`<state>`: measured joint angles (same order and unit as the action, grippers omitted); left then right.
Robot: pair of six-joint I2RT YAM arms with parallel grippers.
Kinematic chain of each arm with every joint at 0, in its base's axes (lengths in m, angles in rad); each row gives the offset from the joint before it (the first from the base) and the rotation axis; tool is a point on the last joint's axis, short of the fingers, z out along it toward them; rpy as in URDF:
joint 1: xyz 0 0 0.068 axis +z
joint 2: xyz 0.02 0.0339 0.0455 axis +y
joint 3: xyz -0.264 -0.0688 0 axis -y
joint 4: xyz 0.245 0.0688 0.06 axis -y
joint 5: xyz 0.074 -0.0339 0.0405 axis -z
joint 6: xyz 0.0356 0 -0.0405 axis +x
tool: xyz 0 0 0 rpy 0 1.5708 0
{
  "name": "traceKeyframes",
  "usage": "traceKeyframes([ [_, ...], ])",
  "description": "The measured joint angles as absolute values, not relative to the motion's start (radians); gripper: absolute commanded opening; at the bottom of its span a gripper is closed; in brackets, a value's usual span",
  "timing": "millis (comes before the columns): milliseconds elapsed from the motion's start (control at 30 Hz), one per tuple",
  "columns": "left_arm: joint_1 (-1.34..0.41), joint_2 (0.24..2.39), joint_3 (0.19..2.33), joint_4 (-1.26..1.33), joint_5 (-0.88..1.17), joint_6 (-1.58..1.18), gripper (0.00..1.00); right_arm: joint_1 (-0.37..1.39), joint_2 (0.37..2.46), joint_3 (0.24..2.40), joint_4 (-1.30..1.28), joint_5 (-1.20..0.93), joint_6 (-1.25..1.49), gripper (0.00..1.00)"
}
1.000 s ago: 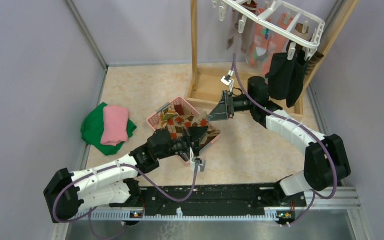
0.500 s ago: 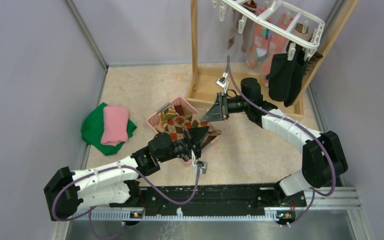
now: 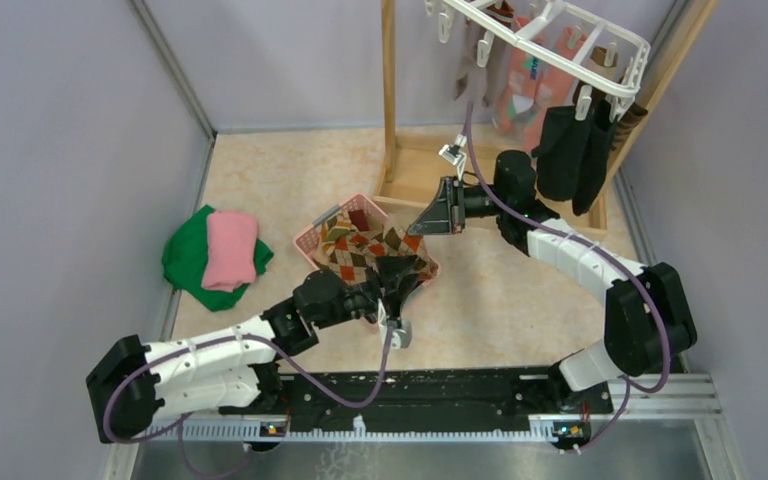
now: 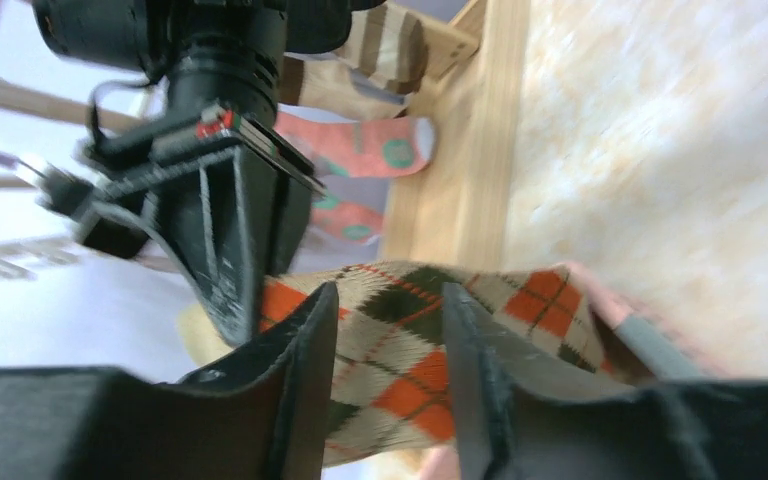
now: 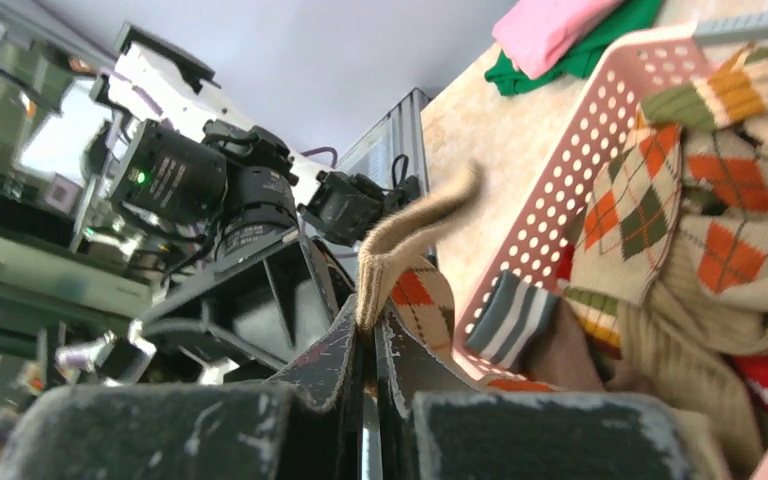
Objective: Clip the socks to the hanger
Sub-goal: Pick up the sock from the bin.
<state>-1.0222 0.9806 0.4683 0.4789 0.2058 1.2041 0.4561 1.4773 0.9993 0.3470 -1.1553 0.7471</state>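
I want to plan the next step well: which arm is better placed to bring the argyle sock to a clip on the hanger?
Right, probably. The right claw is shut on the edge of the argyle sock and sits nearer the hanger; the left claw stands open, farther away.

Left tool (image 4: 390, 300) with fingers parted, argyle sock (image 4: 410, 335) between them, right tool (image 4: 245, 322) pinching its left end, pink socks (image 4: 360, 155) beside wooden frame (image 4: 470, 170) behind.

Robot lab test cell — plain lilac partition walls (image 3: 60, 120) around a beige marbled bench (image 3: 280, 170), two white-and-black robot arms (image 3: 210, 350) bolted to a black metal rail (image 3: 430, 395), loose purple cables (image 3: 468, 130)
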Motion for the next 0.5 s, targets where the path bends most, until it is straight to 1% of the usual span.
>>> traceKeyframes([
  [33, -1.024, 0.971, 0.458, 0.485, 0.216, 1.148, 0.69, 0.453, 1.475, 0.995, 0.368, -1.168, 0.732, 0.0],
  [100, -1.026, 0.951, 0.442, 0.49, 0.22, 1.018, 0.76, 0.443, 1.468, 0.996, 0.372, -1.204, 0.665, 0.0],
  [133, -1.026, 0.939, 0.44, 0.488, 0.219, 0.95, 0.78, 0.442, 1.462, 1.0, 0.342, -1.217, 0.604, 0.0],
  [200, -1.024, 0.905, 0.441, 0.483, 0.217, 0.805, 0.86, 0.442, 1.449, 1.04, 0.172, -1.233, 0.391, 0.0],
  [233, -1.019, 0.881, 0.443, 0.471, 0.216, 0.73, 0.88, 0.444, 1.446, 1.087, 0.04, -1.226, 0.249, 0.0],
  [267, -1.014, 0.859, 0.447, 0.459, 0.216, 0.666, 0.89, 0.449, 1.446, 1.137, -0.085, -1.21, 0.101, 0.0],
  [333, -0.997, 0.815, 0.466, 0.426, 0.224, 0.535, 0.89, 0.452, 1.428, 1.196, -0.255, -1.165, -0.13, 0.0],
  [500, -0.896, 0.738, 0.528, 0.38, 0.301, 0.252, 0.88, 0.45, 1.313, 1.207, -0.565, -1.085, -0.596, 0.0],
])
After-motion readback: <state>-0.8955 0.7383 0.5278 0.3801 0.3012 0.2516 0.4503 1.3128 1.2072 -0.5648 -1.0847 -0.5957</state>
